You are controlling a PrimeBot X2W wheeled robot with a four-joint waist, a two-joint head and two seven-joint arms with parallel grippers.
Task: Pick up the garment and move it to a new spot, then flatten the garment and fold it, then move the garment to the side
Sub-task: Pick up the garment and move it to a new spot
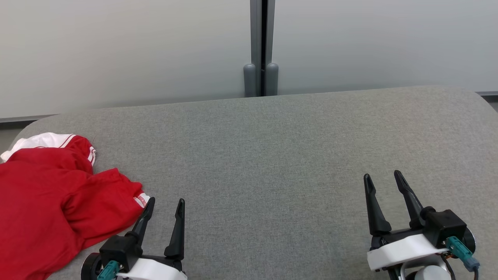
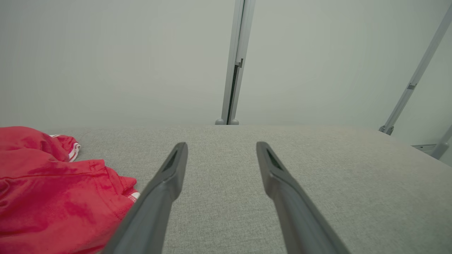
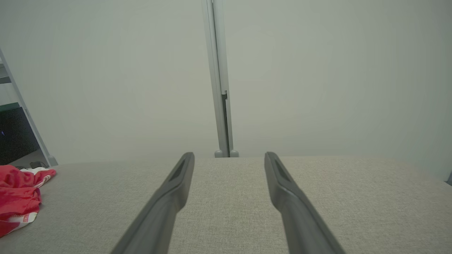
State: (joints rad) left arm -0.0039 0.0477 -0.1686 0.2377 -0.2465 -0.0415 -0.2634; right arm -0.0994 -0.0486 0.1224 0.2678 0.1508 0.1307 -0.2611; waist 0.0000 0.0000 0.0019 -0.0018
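red garment waits at edge of folding surface: a crumpled red garment (image 1: 50,202) with white striped trim lies heaped at the 8 o'clock edge of a grey, cloth-covered surface (image 1: 272,155), as seen from the robot's head camera. part of it runs off the left and bottom edges of that view. a white-lined fold shows at its far end, toward 10 o'clock, and a cuff with a white and red band points toward 3 o'clock.

the left pincer (image 1: 166,201) sits at 7 o'clock in that view, its two dark fingers spread apart and holding nothing. its outer fingertip (image 1: 149,203) stands just beside the banded cuff; whether the two touch cannot be told. from the left wrist camera the left pincer (image 2: 221,144) gapes over bare grey cloth, with the garment (image 2: 53,190) at 8 o'clock, its hem running behind the left-hand finger.

the right pincer (image 1: 382,175) sits at 4 o'clock in the head view, well apart from the garment, likewise wide open and empty, its fingers slanting toward 11 o'clock. its own wrist camera shows the fingers (image 3: 169,201) parted above the surface, the garment (image 3: 17,197) small at 9 o'clock near the surface's rounded corner.

beyond the far edge of the surface, at 12 o'clock, stand pale panels (image 1: 116,50) joined by a grey post (image 1: 261,39) with two rounded feet.
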